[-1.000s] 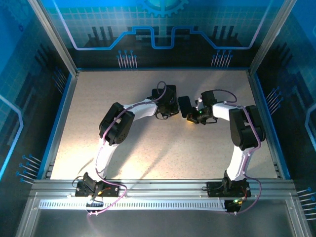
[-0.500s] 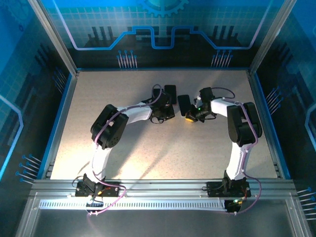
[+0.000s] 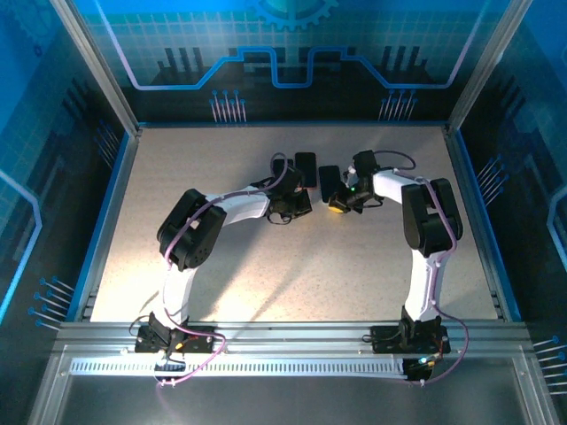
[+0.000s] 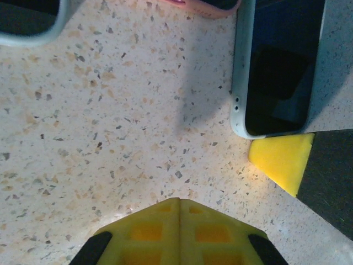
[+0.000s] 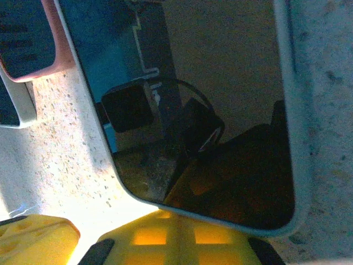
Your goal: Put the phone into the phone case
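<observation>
Lining up the cased phone seems underway: closed right pincer (image 5: 177, 236) touches glossy black phone (image 5: 215, 105) in pale-grey case (image 5: 285, 110); left pincer (image 4: 179, 221) closed.

In the top view the speckled table (image 3: 292, 274) lies bare at lower centre and down both sides, but the upper centre is crowded where the left arm (image 3: 239, 202) and right arm (image 3: 423, 221) meet. From the left wrist, open tabletop fills the left and middle of the frame, hemmed at the top edge by a pale case (image 4: 27, 25) and a pink case (image 4: 207, 5), and at the right by the phone (image 4: 278, 66) with a yellow fingertip (image 4: 281, 163) just below it.
</observation>
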Tool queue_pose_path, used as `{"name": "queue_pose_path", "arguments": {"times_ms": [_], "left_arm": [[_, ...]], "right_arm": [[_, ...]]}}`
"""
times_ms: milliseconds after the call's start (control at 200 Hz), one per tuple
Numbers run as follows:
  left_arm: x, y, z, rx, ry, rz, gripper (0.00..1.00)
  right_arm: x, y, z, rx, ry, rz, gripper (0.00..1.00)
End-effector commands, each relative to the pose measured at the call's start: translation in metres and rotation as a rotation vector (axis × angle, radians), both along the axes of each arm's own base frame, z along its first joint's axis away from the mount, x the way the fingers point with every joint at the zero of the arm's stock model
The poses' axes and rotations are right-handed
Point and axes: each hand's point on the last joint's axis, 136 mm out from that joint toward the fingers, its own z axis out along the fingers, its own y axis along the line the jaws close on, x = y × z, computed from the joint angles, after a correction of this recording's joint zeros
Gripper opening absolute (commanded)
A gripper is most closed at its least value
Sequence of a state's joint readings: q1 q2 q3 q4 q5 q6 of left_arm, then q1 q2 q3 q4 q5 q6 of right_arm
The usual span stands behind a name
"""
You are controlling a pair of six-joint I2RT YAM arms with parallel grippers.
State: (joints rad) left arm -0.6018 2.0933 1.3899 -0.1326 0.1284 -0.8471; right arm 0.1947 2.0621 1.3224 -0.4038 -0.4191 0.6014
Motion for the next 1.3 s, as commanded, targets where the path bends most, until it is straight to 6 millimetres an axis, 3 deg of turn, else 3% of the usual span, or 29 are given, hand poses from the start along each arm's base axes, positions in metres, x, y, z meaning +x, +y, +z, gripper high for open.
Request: {"name": "queue_pose_path", "arguments": {"times_ms": [0, 345, 530, 720, 755, 780, 826, 856, 871, 896, 936, 1096, 1291], "left_arm": [[-0.003, -0.004, 0.022, -0.037, -0.024, -0.002, 0.06], [-0.005, -0.002, 0.025, -0.036, -0.026, 0.000, 0.06], [-0.007, 0.000, 0.030, -0.040, -0.034, 0.000, 0.06], [-0.012, 0.013, 0.057, -0.024, -0.129, -0.006, 0.08], [-0.014, 0.021, 0.063, 0.003, -0.159, -0.006, 0.14], [-0.015, 0.028, 0.068, 0.027, -0.179, -0.003, 0.24], [-0.016, 0.043, 0.074, 0.091, -0.209, 0.015, 0.51], [-0.017, 0.055, 0.078, 0.132, -0.224, 0.029, 0.76], [-0.017, 0.060, 0.079, 0.150, -0.230, 0.035, 0.86], [-0.017, 0.069, 0.082, 0.172, -0.239, 0.048, 0.95], [-0.016, 0.084, 0.085, 0.197, -0.245, 0.068, 0.99], [-0.012, 0.145, 0.092, 0.291, -0.269, 0.162, 0.99], [-0.012, 0.204, 0.125, 0.531, -0.479, 0.176, 0.99]], "right_arm": [[0.048, 0.011, 0.010, -0.022, -0.191, 0.011, 0.00], [0.059, 0.012, 0.018, -0.025, -0.211, 0.018, 0.00], [0.050, 0.014, 0.024, -0.012, -0.212, 0.024, 0.00], [0.021, 0.009, 0.067, 0.028, -0.318, 0.026, 0.01], [0.015, 0.005, 0.076, 0.018, -0.348, 0.035, 0.11], [0.011, 0.000, 0.082, 0.006, -0.370, 0.034, 0.27], [0.005, -0.011, 0.091, -0.028, -0.402, 0.024, 0.67], [0.002, -0.020, 0.097, -0.052, -0.427, 0.011, 0.93], [0.001, -0.024, 0.098, -0.061, -0.436, 0.004, 0.99], [0.000, -0.032, 0.103, -0.076, -0.456, -0.008, 1.00], [-0.001, -0.043, 0.108, -0.092, -0.482, -0.027, 1.00], [0.001, -0.089, 0.115, -0.135, -0.523, -0.119, 1.00], [0.000, -0.132, 0.119, -0.353, -0.650, -0.158, 1.00]]}}
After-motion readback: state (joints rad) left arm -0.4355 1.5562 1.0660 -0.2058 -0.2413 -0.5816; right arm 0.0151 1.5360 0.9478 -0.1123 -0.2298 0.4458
